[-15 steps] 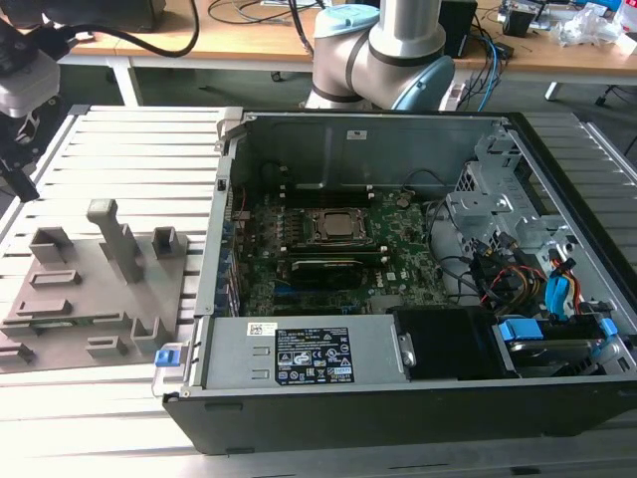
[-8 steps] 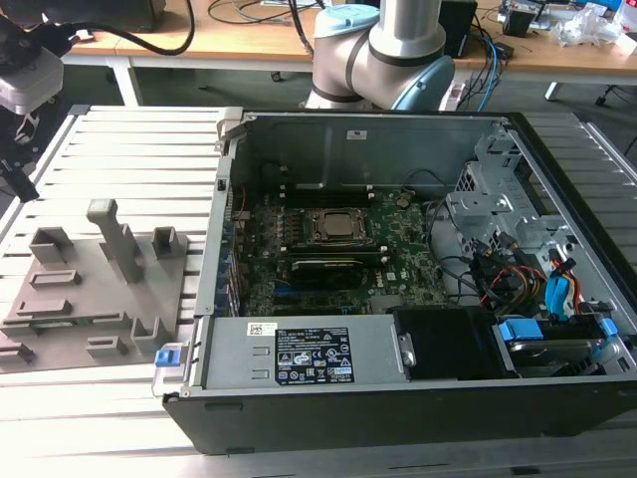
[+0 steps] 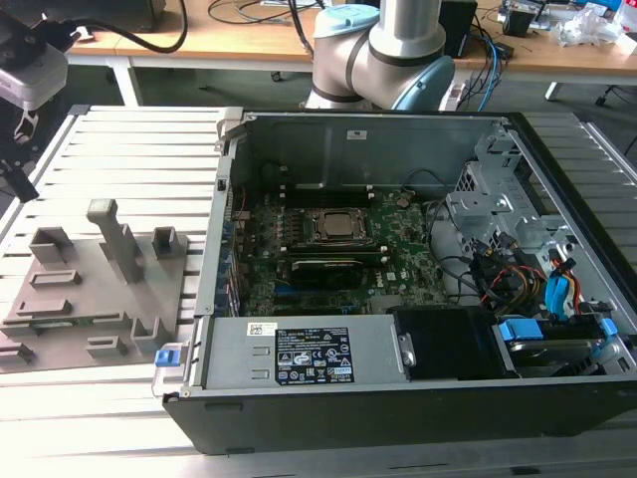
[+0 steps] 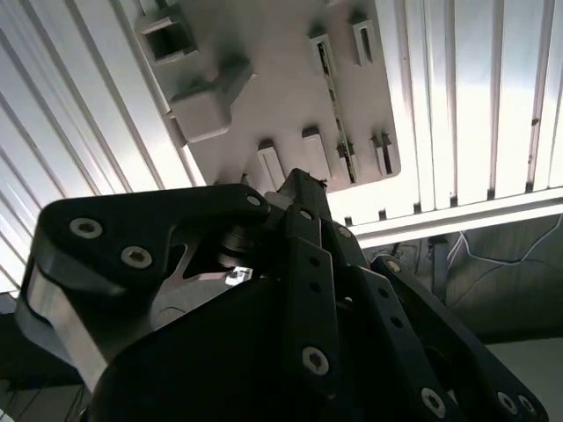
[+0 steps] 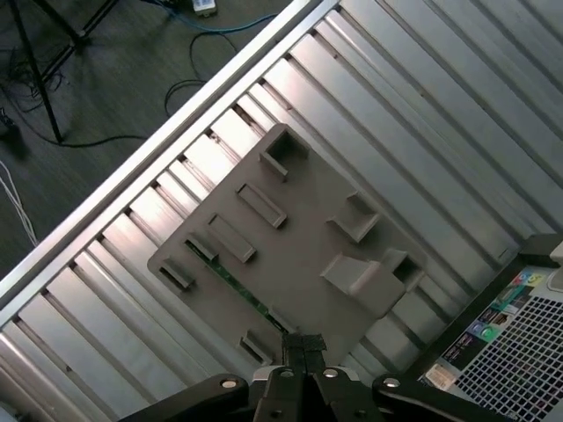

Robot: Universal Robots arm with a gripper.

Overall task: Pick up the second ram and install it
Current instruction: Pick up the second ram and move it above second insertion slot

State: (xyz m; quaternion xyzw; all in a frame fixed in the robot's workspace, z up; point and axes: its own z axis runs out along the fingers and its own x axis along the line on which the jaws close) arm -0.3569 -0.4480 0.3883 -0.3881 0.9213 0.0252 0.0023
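Observation:
The second ram (image 5: 236, 283) is a thin green stick lying on edge in a long slot of the grey holder tray (image 5: 308, 230). In the second wrist view the ram (image 4: 332, 92) runs along the tray (image 4: 264, 79). In the exterior view it is a greenish strip (image 3: 45, 321) near the front of the tray (image 3: 95, 299). My gripper (image 5: 304, 345) hangs above the tray, over one end of the ram, fingers together with nothing between them. Its dark fingertips (image 4: 303, 186) also show from behind, and at the exterior view's far left the gripper (image 3: 18, 177) is high above the tray.
An open computer case (image 3: 398, 398) stands to the exterior view's right of the tray, with the green motherboard (image 3: 338, 259) inside, a power supply (image 3: 309, 354) in front and cables and drives (image 3: 537, 289) at the right. Upright grey posts (image 3: 117, 239) rise from the tray. The table is ribbed aluminium (image 5: 422, 114).

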